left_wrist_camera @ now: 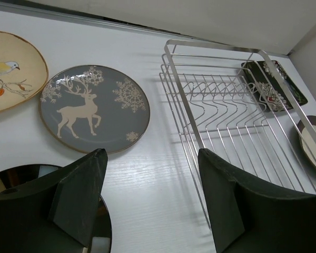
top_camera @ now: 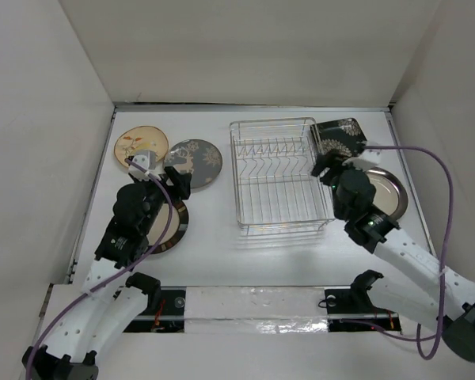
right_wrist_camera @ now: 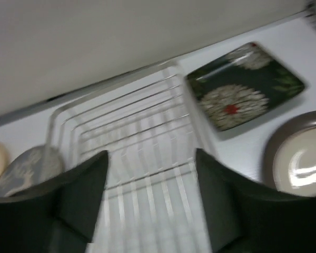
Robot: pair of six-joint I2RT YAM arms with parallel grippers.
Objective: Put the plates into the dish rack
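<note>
Dish rack (top_camera: 279, 176) standing on the table (top_camera: 222, 261), mid-width and toward the far edge, rows of upright prongs showing through its wire floor. All five plates lying flat on the table outside it.

Tan floral plate (top_camera: 141, 147) near the far left corner. Grey deer plate (top_camera: 196, 162) just beside it on the rack side, apart from the rack. Left cream plate (top_camera: 176, 229), dark-rimmed, nearer the front along the left edge, mostly hidden under the left arm. Black square plate (top_camera: 342, 136) by the rack's far right corner. Right cream plate (top_camera: 389, 194) just in front of it, along the right edge.

Left gripper (left_wrist_camera: 150, 203) spread wide, nothing between the fingers (left_wrist_camera: 81, 195), hanging over the near rims of the tan and deer plates. Right gripper (right_wrist_camera: 150, 203) likewise wide and holding nothing, poised above the rack's right rim, between rack and square plate. Right wrist view blurred.
</note>
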